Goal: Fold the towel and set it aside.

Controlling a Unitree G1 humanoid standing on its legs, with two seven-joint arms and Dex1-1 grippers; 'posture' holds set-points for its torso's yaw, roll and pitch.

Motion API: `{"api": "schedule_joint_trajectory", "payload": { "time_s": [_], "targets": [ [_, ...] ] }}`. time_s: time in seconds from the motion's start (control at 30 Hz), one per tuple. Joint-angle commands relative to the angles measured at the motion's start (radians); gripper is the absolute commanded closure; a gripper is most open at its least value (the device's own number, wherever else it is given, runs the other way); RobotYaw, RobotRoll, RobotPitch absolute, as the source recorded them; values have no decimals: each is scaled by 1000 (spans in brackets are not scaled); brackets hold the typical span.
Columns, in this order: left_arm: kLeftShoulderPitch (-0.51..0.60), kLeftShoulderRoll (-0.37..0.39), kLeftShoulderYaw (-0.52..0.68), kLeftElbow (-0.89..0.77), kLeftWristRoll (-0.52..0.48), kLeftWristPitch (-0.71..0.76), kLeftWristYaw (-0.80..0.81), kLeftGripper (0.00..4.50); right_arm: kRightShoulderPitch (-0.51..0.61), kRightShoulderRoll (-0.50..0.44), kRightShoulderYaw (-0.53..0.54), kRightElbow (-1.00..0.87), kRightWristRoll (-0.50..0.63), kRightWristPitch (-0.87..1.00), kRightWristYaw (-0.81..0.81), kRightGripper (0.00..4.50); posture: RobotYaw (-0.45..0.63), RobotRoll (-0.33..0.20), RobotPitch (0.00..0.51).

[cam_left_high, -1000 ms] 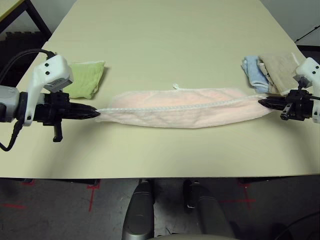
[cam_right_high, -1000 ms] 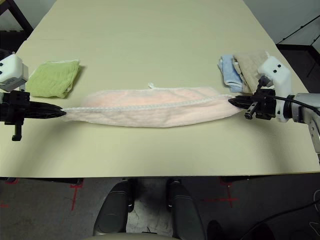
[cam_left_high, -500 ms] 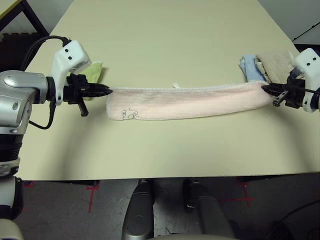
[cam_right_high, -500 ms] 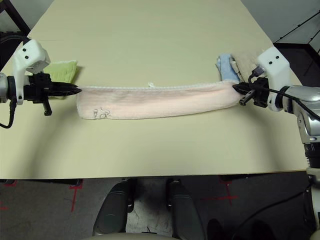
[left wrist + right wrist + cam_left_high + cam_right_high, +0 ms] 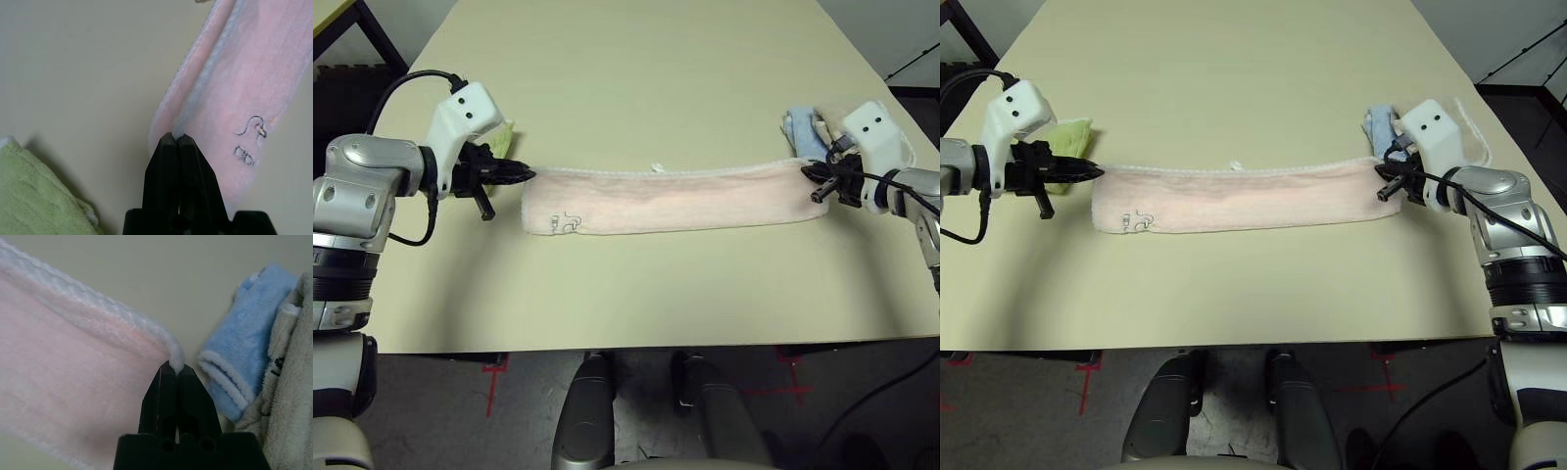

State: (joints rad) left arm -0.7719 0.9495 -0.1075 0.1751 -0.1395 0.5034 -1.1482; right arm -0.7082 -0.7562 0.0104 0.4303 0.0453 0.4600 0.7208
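Observation:
The pale pink towel (image 5: 671, 198) lies across the middle of the table as a long narrow folded strip, its small dark logo (image 5: 563, 223) near the left end. My left gripper (image 5: 529, 175) is shut on the towel's far left corner. At the far right corner my right gripper (image 5: 806, 173) is shut on the white stitched edge. In the left wrist view the closed fingertips (image 5: 174, 142) pinch the towel (image 5: 244, 83) edge; in the right wrist view the fingertips (image 5: 174, 372) pinch the corner of the towel (image 5: 73, 372).
A light green folded cloth (image 5: 502, 137) lies just behind my left gripper. Blue (image 5: 803, 132) and beige (image 5: 832, 125) folded cloths sit right behind my right gripper. The tan table (image 5: 636, 59) stretches far beyond the towel, and its front edge is near.
Both grippers carried the towel's corners away from me and laid the strip flat, logo side up. The right gripper then moved inward to the left, shortening the span.

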Motion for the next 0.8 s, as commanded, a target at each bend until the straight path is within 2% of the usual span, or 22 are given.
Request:
{"api": "schedule_joint_trajectory", "payload": {
  "time_s": [0.03,0.43,0.53,0.7,0.8],
  "targets": [
    [17,-14,-19,16,28,-14,12,4473,-16,6,8,70,-33,-30,-25,4500,185,0,228],
    [30,-50,-41,49,92,-40,71,4473,-60,52,23,187,-73,-77,-50,4500,183,0,241],
    [15,-66,-45,79,120,-45,109,3812,-59,69,19,180,-75,-72,-57,3712,183,0,244],
    [-13,-95,-14,90,123,-40,158,1894,-38,76,-1,134,-52,-75,-53,1820,183,0,244],
    [-52,-127,40,105,90,-26,207,742,-20,72,-27,81,-21,-76,-44,706,183,0,243]
  ]
}}
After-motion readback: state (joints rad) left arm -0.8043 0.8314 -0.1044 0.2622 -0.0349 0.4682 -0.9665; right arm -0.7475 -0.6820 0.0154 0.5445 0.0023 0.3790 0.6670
